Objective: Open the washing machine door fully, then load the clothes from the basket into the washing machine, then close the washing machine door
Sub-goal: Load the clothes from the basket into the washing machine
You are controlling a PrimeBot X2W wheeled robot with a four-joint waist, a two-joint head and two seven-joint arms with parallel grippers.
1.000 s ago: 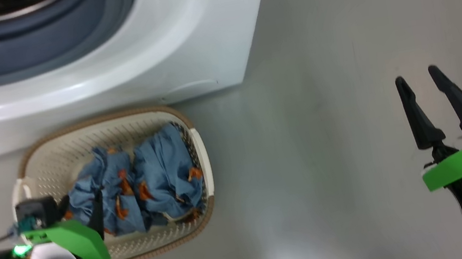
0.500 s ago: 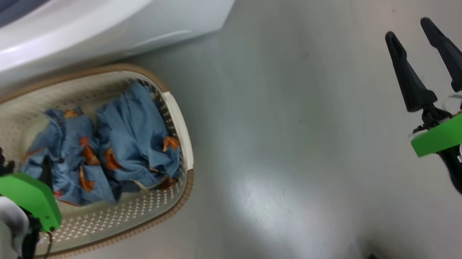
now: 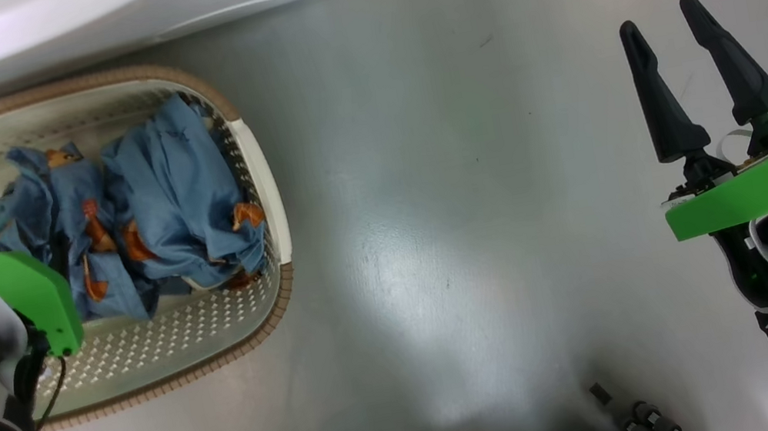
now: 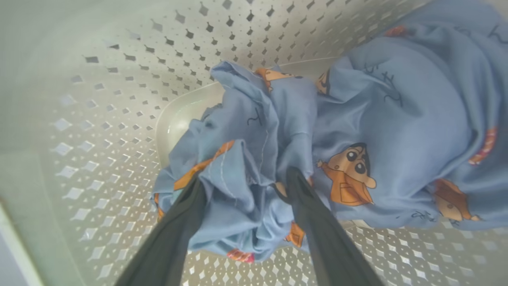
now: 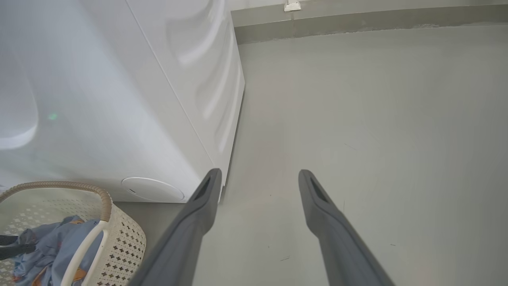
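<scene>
Head view puts my left claw inside the basket, fingers hidden behind my green wrist bracket. From the wrist they stand spread astride a fold of the clothes, nothing pinched. Beyond, the washer is cut off at the far edge. Far right, my right claw hangs spread above the floor.
</scene>
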